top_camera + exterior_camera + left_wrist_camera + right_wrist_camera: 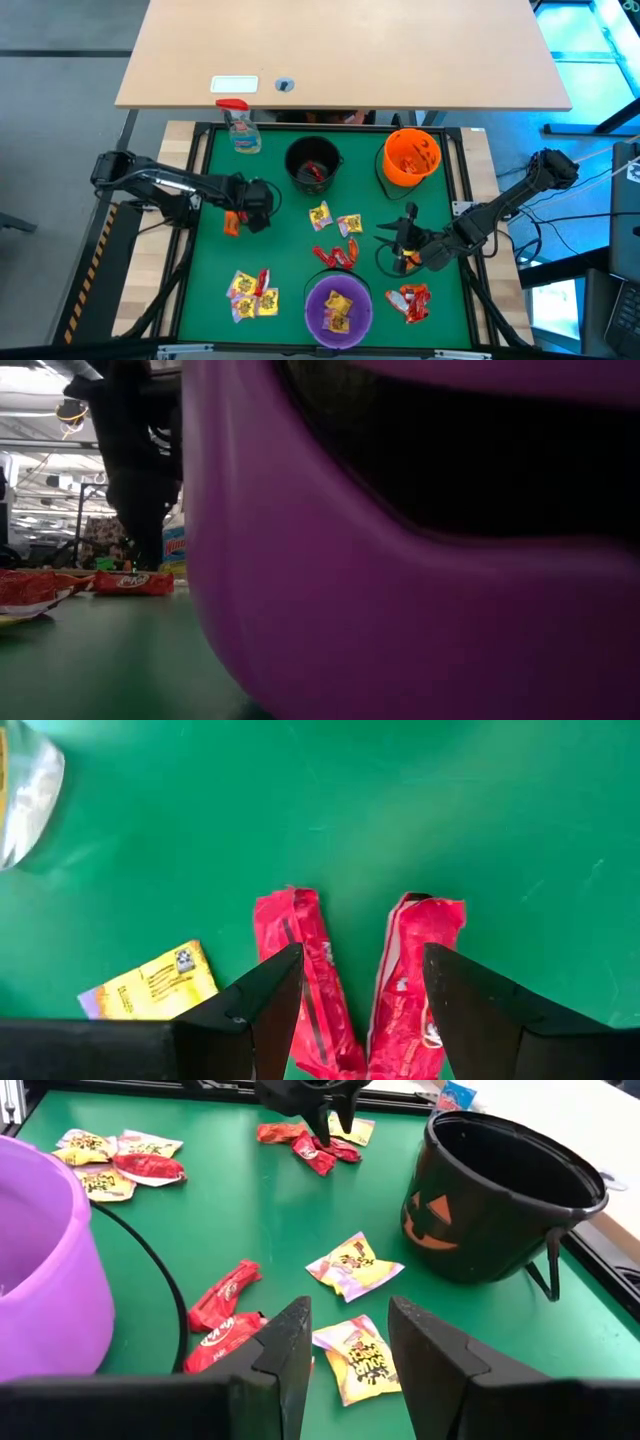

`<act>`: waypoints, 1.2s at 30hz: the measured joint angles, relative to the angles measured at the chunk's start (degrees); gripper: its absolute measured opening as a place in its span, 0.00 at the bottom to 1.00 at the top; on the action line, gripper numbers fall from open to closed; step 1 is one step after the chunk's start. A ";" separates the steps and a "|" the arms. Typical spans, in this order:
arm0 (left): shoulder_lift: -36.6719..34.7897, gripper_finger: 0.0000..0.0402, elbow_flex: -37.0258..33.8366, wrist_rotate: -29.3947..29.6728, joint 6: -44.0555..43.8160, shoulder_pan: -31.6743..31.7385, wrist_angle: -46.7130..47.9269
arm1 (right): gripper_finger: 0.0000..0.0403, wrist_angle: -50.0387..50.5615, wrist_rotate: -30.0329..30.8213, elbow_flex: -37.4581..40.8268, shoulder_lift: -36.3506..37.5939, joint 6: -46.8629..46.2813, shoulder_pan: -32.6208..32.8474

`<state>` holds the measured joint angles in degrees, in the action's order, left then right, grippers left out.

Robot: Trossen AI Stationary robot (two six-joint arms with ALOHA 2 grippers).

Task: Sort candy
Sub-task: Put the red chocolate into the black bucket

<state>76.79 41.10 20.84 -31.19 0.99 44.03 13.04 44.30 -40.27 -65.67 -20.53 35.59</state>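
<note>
Left gripper (236, 219): jaws half open, straddling two red packets (400, 982) lying on mat, gripping nothing; sitting left of black pail (313, 165).
Right gripper (403, 245): jaws standing half open, holding nothing; hovering right of pail, below orange pail (411, 157).
Candy: lying scattered on green mat (280, 240) below black pail; some sitting in purple bowl (338, 308).
Spray bottle (240, 125): standing left of black pail.

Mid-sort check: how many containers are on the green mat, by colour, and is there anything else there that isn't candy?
Black bucket: 1
Orange bucket: 1
Purple bowl: 1
Spray bottle: 1
Total: 4 non-candy items, 3 of them containers.
</note>
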 joint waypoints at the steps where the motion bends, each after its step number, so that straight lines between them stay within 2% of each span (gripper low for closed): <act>1: 0.07 0.49 0.00 -0.72 0.38 0.49 -0.09 | 0.32 0.00 0.06 0.00 0.00 0.05 0.00; 8: 0.22 0.49 0.00 -6.25 3.29 1.17 -3.15 | 0.32 0.04 0.10 0.00 0.00 0.47 0.00; 29: 10.03 0.48 0.17 -9.01 3.42 3.24 -4.90 | 0.32 -0.02 -1.34 -0.04 0.00 -0.03 0.00; 32: 10.05 0.44 0.15 -9.38 3.42 3.22 -5.13 | 0.32 -0.02 -1.34 -0.06 0.00 -0.01 0.00; 36: 10.18 0.32 0.55 -10.16 5.49 3.20 -5.24 | 0.32 0.00 -1.32 -0.07 0.00 -0.01 0.00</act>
<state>86.97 41.65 10.68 -25.70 4.19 38.79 13.04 42.98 -40.34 -65.67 -20.53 35.59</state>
